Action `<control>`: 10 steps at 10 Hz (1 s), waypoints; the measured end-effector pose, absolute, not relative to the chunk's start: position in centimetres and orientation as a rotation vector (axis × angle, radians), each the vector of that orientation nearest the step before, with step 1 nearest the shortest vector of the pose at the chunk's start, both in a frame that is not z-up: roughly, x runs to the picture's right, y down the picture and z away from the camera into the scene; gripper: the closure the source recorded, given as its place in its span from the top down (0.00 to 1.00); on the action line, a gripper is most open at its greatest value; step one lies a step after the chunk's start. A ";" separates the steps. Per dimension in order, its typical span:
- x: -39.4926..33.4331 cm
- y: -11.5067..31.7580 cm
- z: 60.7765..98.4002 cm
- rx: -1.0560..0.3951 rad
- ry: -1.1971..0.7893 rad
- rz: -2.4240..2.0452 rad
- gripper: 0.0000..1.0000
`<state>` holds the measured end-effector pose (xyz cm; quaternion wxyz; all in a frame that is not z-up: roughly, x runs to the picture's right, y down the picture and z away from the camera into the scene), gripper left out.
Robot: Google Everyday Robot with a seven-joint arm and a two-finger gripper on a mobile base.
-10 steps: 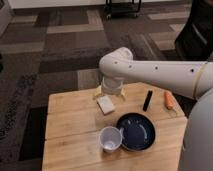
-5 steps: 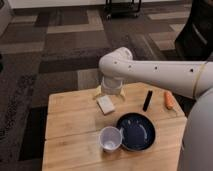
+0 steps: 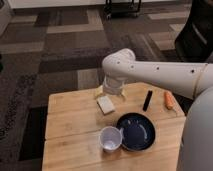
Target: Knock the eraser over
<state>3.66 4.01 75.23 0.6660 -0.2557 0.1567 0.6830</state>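
Note:
The eraser is a slim dark block standing upright on the wooden table, right of centre. My gripper hangs below the white arm's elbow at the table's far edge, left of the eraser and apart from it. It sits just above and behind the pale cream pad.
A dark round pan lies at the front right with a white cup standing upright next to it. A small orange tapered object lies at the right edge. The white arm crosses above the table's right side. Carpet floor lies beyond.

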 end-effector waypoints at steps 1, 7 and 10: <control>3.9 3.8 75.6 -0.580 0.348 1.541 0.80; 5.7 1.8 78.7 -0.584 0.307 1.529 0.80; 7.2 1.3 80.1 -0.571 0.294 1.529 0.80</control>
